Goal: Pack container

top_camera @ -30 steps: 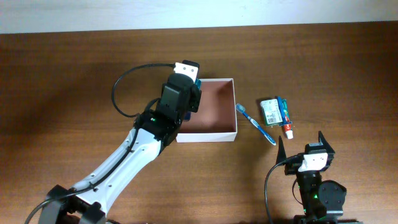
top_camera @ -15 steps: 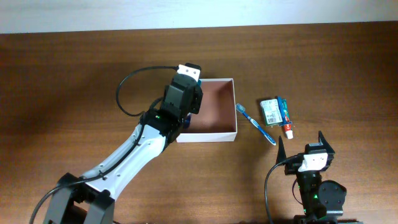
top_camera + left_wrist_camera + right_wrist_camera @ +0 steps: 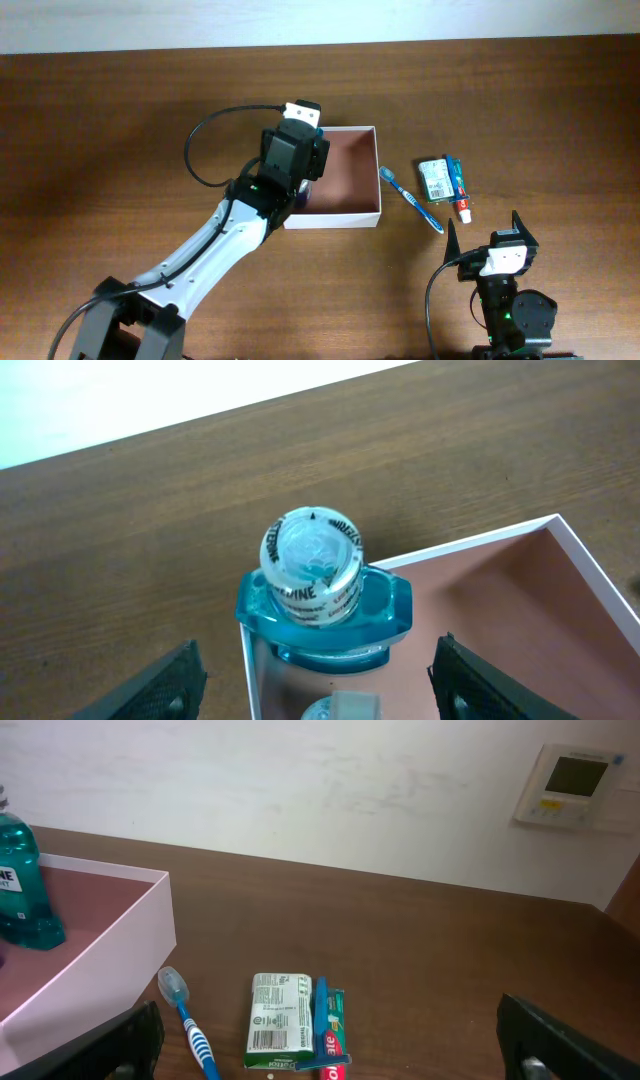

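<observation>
The container (image 3: 352, 172) is a square white box with a pinkish-brown inside, at mid-table. A teal mouthwash bottle (image 3: 312, 565) stands upright in its far left corner, free of any grip; it also shows in the right wrist view (image 3: 20, 880). My left gripper (image 3: 322, 685) hangs over that corner, open, one finger outside the box's left wall (image 3: 246, 670) and one over the inside. A small pale-capped item (image 3: 345, 708) lies in the box below the bottle, cut by the frame edge. My right gripper (image 3: 486, 225) rests open near the front right, holding nothing.
Right of the box lie a blue toothbrush (image 3: 410, 198), a green-and-white packet (image 3: 433, 178), a blue razor (image 3: 320, 1010) and a toothpaste tube (image 3: 461, 195). A white wall with a thermostat (image 3: 572, 785) stands behind the table.
My left gripper's jaws have opened and let go of the mouthwash bottle in the box corner; the left wrist shifted slightly. The right arm has not moved.
</observation>
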Tool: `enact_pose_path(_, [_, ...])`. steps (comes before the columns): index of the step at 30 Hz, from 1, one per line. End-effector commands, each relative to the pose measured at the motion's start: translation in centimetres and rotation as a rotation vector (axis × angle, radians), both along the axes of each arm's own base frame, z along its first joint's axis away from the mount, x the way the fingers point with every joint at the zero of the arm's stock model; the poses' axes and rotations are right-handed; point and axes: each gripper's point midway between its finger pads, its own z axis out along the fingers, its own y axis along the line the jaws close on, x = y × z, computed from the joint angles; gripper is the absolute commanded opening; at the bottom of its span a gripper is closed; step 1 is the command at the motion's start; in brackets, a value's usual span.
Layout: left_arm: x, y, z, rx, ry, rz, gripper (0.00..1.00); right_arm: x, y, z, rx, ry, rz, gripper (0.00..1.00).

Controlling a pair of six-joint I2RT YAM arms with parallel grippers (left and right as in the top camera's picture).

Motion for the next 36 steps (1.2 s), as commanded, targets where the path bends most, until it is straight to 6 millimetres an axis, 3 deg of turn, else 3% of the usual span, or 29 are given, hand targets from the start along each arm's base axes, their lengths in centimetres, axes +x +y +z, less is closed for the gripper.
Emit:
enact_pose_path(1, [0.3, 0.3, 1.0, 0.006, -0.024, 0.012, 0.73, 0.0, 0.1, -0.2, -0.006, 0.004, 0.005, 0.98])
enact_pose_path(4, [0.3, 0.3, 1.6, -0.002, -0.035, 0.011, 0.73, 0.0, 0.1, -0.2, -0.006, 0.004, 0.005, 0.99])
enact_pose_path(8, [-0.5, 0.1, 4.2, -0.045, -0.069, -0.018, 0.74, 0.0, 0.1, -0.2, -0.006, 0.004, 0.005, 0.98])
enact_pose_path(15, [-3.7, 1.9, 11.9, -0.12, -0.189, -0.022, 0.77, 0.0, 0.1, -0.2, -0.006, 0.004, 0.005, 0.99])
enact_pose_path(19, [-5.1, 5.4, 15.6, -0.123, -0.27, 0.072, 0.77, 0.0, 0.1, -0.2, -0.006, 0.004, 0.005, 0.99])
enact_pose_path(21, [-5.4, 9.4, 16.7, -0.117, -0.303, 0.225, 0.77, 0.0, 0.1, -0.2, -0.006, 0.004, 0.005, 0.98])
enact_pose_path(23, [-5.6, 12.5, 16.9, -0.124, -0.307, 0.358, 0.77, 0.0, 0.1, -0.2, -0.006, 0.004, 0.005, 0.99])
enact_pose_path(24, [-5.9, 15.3, 16.4, -0.138, -0.294, 0.472, 0.77, 0.0, 0.1, -0.2, -0.006, 0.004, 0.005, 0.99])
enact_pose_path(28, [-6.3, 20.4, 14.5, -0.156, -0.228, 0.637, 0.84, 0.0, 0.1, -0.2, -0.006, 0.004, 0.005, 0.99])
enact_pose_path(31, [-6.4, 23.2, 13.5, -0.136, -0.195, 0.711, 0.99, 0.0, 0.1, -0.2, -0.006, 0.004, 0.005, 0.99])
enact_pose_path(36, [-6.2, 24.9, 12.2, -0.111, -0.161, 0.762, 0.99, 0.0, 0.1, -0.2, -0.006, 0.003, 0.005, 0.99])
